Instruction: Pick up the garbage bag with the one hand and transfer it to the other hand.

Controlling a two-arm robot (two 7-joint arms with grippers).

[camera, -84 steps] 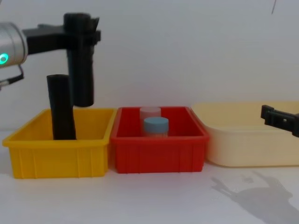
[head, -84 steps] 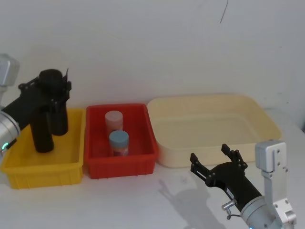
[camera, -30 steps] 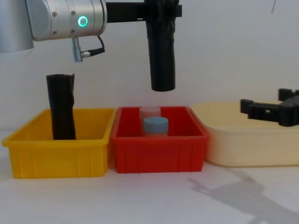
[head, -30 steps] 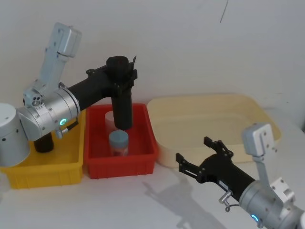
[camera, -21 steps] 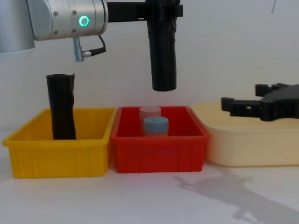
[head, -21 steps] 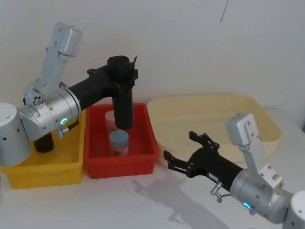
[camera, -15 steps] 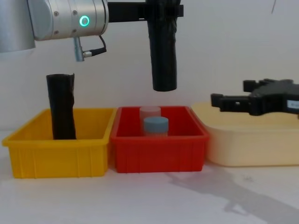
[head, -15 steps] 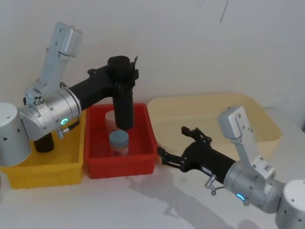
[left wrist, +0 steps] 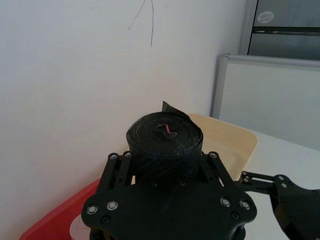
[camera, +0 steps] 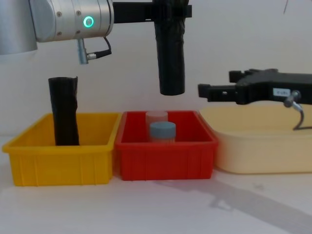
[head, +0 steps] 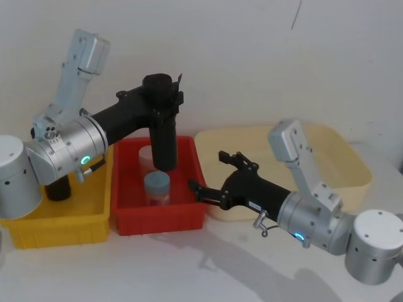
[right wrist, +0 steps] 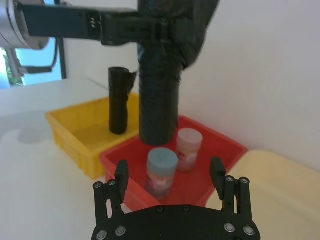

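White wall (head: pixel 252 50); garbage bag (head: pixel 164 141) pinched in left jaws, spread right jaws seemingly beside.

— Log check. Black rolls, how many?
— I count two: the garbage bag (camera: pixel 171 63), smooth-sided, and a second black roll (camera: pixel 65 112), ragged at the top rim.
— Containers?
— Three, one of each colour: yellow bin (camera: pixel 63 168), red bin (camera: pixel 165 165), cream tray (camera: pixel 258 156).
— Jars?
— Two: one blue-lidded jar (camera: pixel 162 131), one pink-lidded jar (camera: pixel 156 117).
— Claws?
— Two, both mine: my left claw (head: pixel 160 100), my right claw (head: pixel 208 171). White labels noted: one, on the right claw.
— Wrist lights?
— Two lit: one green-teal, one blue.
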